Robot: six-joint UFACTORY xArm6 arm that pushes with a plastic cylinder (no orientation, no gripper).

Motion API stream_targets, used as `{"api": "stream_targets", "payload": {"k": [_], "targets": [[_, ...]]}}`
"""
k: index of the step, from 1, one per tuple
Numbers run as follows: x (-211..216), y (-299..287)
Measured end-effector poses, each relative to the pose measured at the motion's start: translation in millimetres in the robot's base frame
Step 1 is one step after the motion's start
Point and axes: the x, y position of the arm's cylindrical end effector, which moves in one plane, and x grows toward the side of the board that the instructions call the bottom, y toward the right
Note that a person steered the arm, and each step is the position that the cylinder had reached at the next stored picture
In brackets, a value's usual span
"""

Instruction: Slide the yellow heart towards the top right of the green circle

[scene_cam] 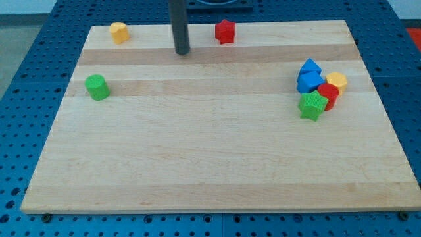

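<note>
The yellow heart lies near the board's top left corner. The green circle sits below it, near the left edge. My tip is the lower end of a dark rod at the top middle of the board. It stands to the right of the yellow heart with a clear gap, and up and to the right of the green circle. It touches no block.
A red star lies at the top, right of the rod. A cluster sits at the right: a blue triangle, a blue block, a yellow hexagon, a red block and a green star. The wooden board rests on a blue pegboard.
</note>
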Motion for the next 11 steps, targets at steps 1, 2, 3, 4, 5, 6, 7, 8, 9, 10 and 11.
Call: {"api": "stream_targets", "payload": {"k": [1,2,3,4,5,6,7,8,9,10,11], "targets": [[-30.0,-23.5],[-65.2,-38.2],[-77.8,-57.6],[-77.9,-82.4],[-78.0,-106.5],[-78.2,-137.8],[-78.2,-165.9],[-73.7,-193.2],[-67.1,-187.7],[-67.0,-159.6],[-59.5,-142.1]]}}
